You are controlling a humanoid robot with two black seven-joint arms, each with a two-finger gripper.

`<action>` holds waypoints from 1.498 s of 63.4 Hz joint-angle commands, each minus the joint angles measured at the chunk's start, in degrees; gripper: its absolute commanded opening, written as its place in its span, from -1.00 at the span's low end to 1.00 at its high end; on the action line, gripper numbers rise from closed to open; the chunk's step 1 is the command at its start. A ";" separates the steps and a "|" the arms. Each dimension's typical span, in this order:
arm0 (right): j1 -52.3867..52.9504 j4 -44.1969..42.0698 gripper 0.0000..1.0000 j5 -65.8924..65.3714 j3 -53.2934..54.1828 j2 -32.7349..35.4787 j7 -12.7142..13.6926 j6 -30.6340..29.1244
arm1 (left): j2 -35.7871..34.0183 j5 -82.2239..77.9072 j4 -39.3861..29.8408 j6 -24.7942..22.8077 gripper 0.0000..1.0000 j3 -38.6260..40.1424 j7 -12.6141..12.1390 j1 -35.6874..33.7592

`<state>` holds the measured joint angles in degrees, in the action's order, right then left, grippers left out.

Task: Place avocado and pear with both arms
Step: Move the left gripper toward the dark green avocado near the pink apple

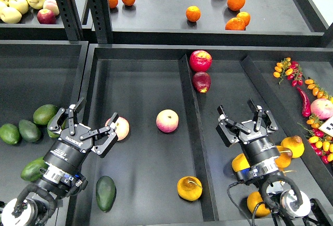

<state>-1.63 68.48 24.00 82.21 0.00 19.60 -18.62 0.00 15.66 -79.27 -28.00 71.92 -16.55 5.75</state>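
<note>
- Left tool (87,123): fingers spread wide, nothing between them. Hangs over the left edge of the middle black tray (140,148).
- Right tool (243,122): fingers also apart, empty. It sits over the right-hand tray (229,88).
- Dark green glossy teardrop avocado (105,193): lies on the middle tray floor, below the left tool, just beside its black wrist housing. Not touching the fingers.
- Golden yellow-orange pear with a thin brown stem (189,188): on the same tray near its right wall, below and to the left of the right tool, across the tray divider from it. Well to the right of the avocado.
- Pink-yellow round apple (120,128): right at the left tool's right fingertip; contact unclear.
- Second pink-yellow apple (167,120): alone mid-tray, between the two tools.
- Red apple (200,60) and darker red fruit (201,81): ahead of the right tool, up and to its left, at the divider.
- Yellow-orange fruits (292,145): cluster around the right arm just behind its tool, partly hidden by the arm.
- Paler green avocados (30,130): grouped left of the left tool on the neighbouring tray.
- Oranges (193,13): on the upper shelf, far ahead of both tools.
</note>
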 commanded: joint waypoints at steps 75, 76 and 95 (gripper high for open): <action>-1.27 1.57 0.99 -0.09 0.05 0.00 0.00 -0.10 | 0.00 -0.10 0.35 0.00 0.99 -4.95 -0.94 0.05; -1.36 1.75 0.99 -0.09 0.05 0.00 0.00 -0.10 | 0.00 -0.19 0.35 0.00 0.99 -4.95 -1.03 -0.04; -1.71 2.80 0.99 -0.09 0.05 0.00 0.00 -0.10 | -4.48 -11.09 0.26 0.00 0.99 -7.85 -2.17 -7.07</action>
<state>-3.30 70.64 23.91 82.28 0.00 19.60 -18.72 -0.54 10.20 -79.10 -28.00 66.14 -18.01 2.14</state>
